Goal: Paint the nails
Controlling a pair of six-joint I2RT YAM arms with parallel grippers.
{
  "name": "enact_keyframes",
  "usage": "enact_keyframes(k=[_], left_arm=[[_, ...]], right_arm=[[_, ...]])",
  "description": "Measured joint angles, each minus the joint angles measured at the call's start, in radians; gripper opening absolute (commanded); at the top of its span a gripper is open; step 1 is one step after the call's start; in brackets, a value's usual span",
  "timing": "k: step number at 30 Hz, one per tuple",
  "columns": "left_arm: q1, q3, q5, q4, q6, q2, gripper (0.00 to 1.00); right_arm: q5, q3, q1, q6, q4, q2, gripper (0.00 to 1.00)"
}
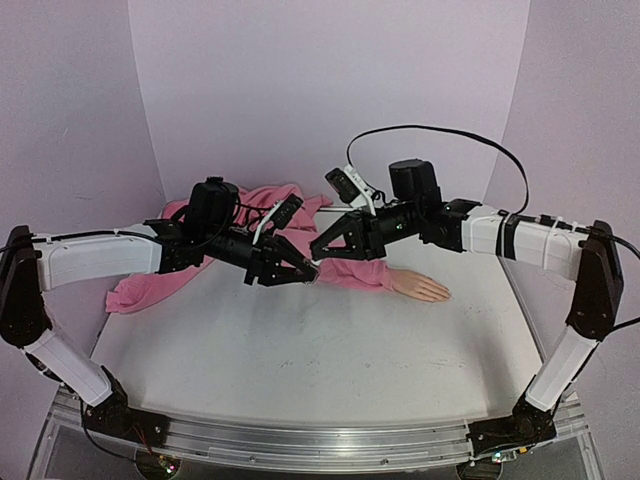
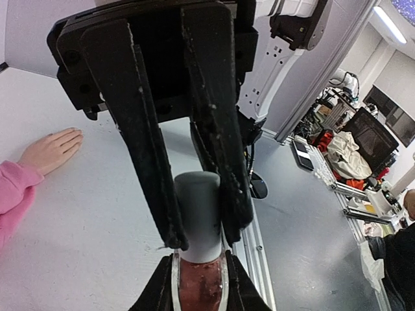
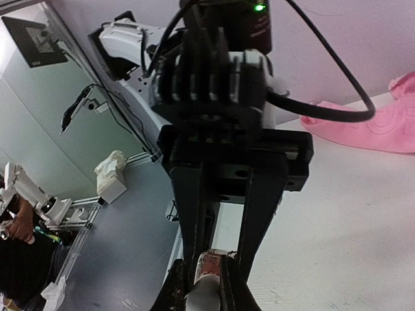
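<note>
Table (image 1: pixel 300 360) — L end effector (image 3: pixel 213 271) clamps bottle (image 2: pixel 200 286)

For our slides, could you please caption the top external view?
Left gripper and right gripper clamp a tiny bottle together above the table, mannequin hand lying nearby.

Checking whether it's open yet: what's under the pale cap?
The pinkish bottle, held by the left hand, joins the cap held by the right hand. Neck and any brush are covered.

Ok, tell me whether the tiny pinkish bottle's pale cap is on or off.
On: the pale grey cylindrical cap sits directly on the tiny pinkish bottle, no gap showing between them.
</note>
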Motion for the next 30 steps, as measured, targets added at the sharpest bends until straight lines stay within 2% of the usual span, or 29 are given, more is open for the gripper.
enact_keyframes(k=[2, 3, 6, 7, 9, 11, 17, 23, 25, 30], left_arm=[[-0.002, 0.000, 0.014, -0.001, -0.008, 0.000, 0.00], [-0.005, 0.000, 0.008, -0.003, -0.008, 0.000, 0.00], [-0.011, -0.001, -0.047, -0.003, 0.002, 0.000, 0.00], [-0.013, -0.002, -0.091, -0.001, 0.011, 0.000, 0.00], [-0.019, -0.003, -0.203, 0.009, 0.029, 0.000, 0.00], [-0.021, -0.009, -0.310, 0.018, 0.041, -0.002, 0.00], [-0.046, -0.043, -0.597, 0.022, 0.122, -0.026, 0.00], [-0.105, -0.044, -0.788, 0.024, 0.184, -0.035, 0.00], [-0.119, -0.044, -0.829, 0.025, 0.190, -0.036, 0.00], [-0.131, -0.044, -0.887, 0.025, 0.196, -0.036, 0.00]], right_arm=[[-0.027, 0.003, 0.002, -0.037, -0.007, 0.004, 0.00], [-0.029, 0.003, 0.001, -0.048, -0.012, 0.005, 0.07], [-0.011, 0.003, -0.004, -0.061, -0.023, 0.006, 0.50], [0.007, 0.003, -0.006, -0.054, -0.029, 0.006, 0.59], [0.063, 0.002, -0.002, -0.037, -0.041, 0.005, 0.76], [0.148, 0.000, 0.004, -0.010, -0.048, 0.002, 0.82], [0.420, -0.021, 0.010, 0.135, -0.062, -0.041, 0.89], [0.558, -0.021, 0.009, 0.321, -0.062, -0.063, 0.89], [0.580, -0.021, 0.009, 0.369, -0.064, -0.063, 0.86], [0.607, -0.018, 0.016, 0.436, -0.068, -0.063, 0.71]])
